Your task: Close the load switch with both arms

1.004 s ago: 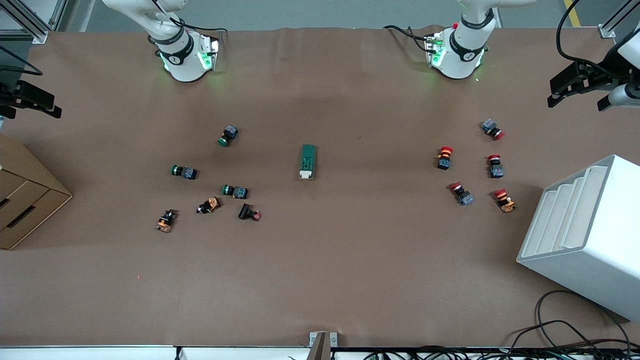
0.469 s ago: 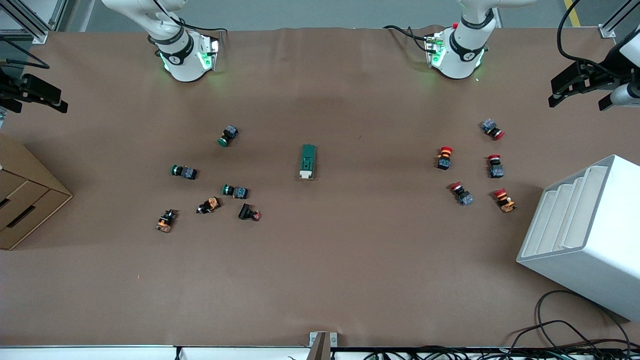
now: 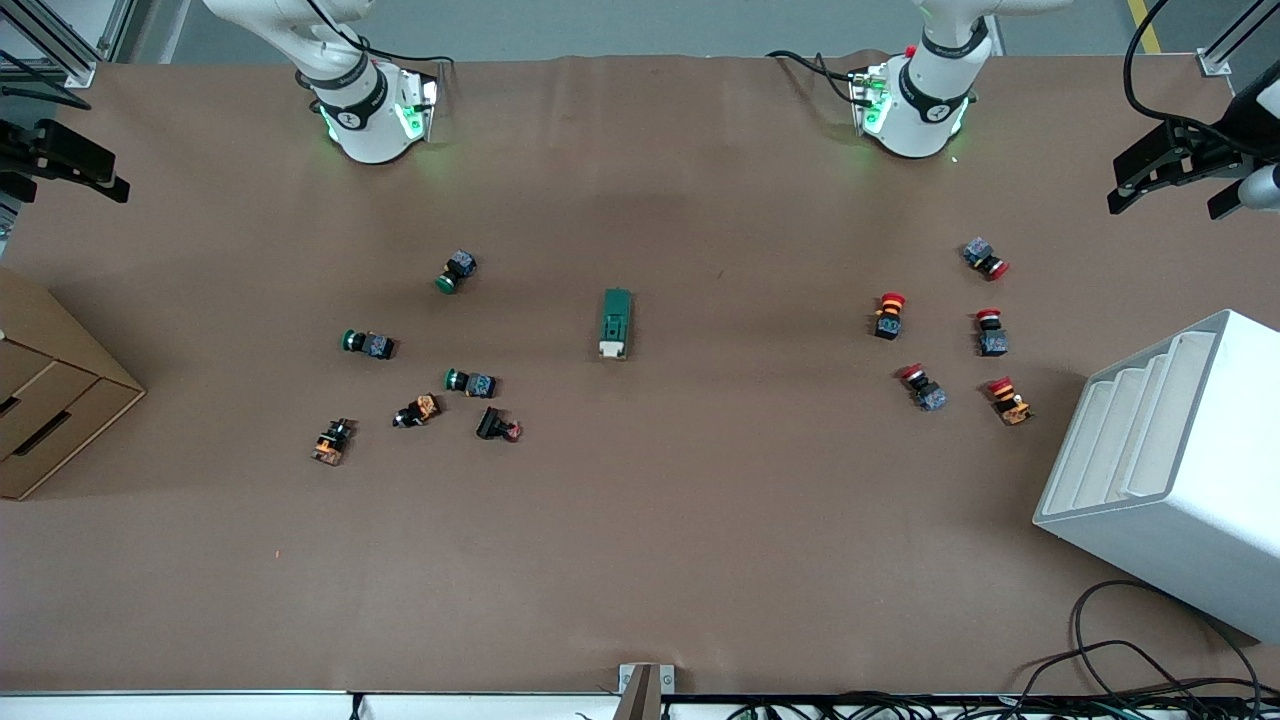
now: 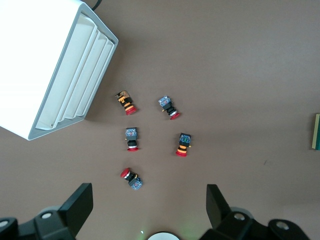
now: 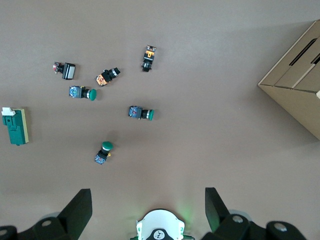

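The load switch (image 3: 616, 323) is a dark-green block with a white lever piece at its end nearer the front camera. It lies flat in the middle of the table, and it also shows in the right wrist view (image 5: 15, 126) and at the edge of the left wrist view (image 4: 316, 131). My left gripper (image 3: 1165, 195) is up in the air over the left arm's end of the table, open and empty (image 4: 149, 200). My right gripper (image 3: 62, 180) is up over the right arm's end, open and empty (image 5: 148, 202). Both are well away from the switch.
Several green and orange push buttons (image 3: 470, 382) lie toward the right arm's end, and several red ones (image 3: 889, 314) toward the left arm's end. A cardboard box (image 3: 40, 400) stands at the right arm's end. A white slotted bin (image 3: 1170, 470) stands at the left arm's end, with cables (image 3: 1130, 660) near it.
The right gripper has drifted a little toward the robots' bases in the front view. The switch and the buttons have not moved.
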`<action>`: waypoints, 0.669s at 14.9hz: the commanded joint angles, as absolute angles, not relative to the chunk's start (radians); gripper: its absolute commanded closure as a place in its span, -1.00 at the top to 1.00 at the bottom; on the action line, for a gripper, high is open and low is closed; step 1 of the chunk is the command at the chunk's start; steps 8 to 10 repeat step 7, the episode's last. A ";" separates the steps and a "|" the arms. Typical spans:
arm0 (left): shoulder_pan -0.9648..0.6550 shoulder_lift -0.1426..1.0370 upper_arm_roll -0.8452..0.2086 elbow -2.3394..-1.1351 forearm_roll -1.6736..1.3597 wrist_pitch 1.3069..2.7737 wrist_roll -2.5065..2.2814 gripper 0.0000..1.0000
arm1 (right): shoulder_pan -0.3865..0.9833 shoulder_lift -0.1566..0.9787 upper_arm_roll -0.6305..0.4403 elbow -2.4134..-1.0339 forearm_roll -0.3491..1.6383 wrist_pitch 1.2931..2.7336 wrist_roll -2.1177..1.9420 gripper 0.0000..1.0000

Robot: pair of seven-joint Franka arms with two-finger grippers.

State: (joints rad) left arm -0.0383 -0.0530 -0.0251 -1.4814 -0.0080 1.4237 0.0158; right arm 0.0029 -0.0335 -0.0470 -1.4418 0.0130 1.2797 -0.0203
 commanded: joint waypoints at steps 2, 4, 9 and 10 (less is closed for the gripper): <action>-0.037 -0.071 -0.031 -1.496 -0.021 1.417 0.009 1.00 | 0.006 -0.092 -0.046 -1.522 0.017 1.315 -0.005 1.00; -0.041 -0.063 -0.032 -1.491 -0.018 1.417 0.021 1.00 | 0.006 -0.101 -0.046 -1.534 0.017 1.321 -0.003 1.00; -0.040 -0.060 -0.032 -1.488 -0.014 1.417 0.021 1.00 | 0.006 -0.110 -0.046 -1.542 0.018 1.328 -0.003 1.00; -0.040 -0.060 -0.032 -1.488 -0.014 1.417 0.021 1.00 | 0.006 -0.110 -0.046 -1.542 0.018 1.328 -0.003 1.00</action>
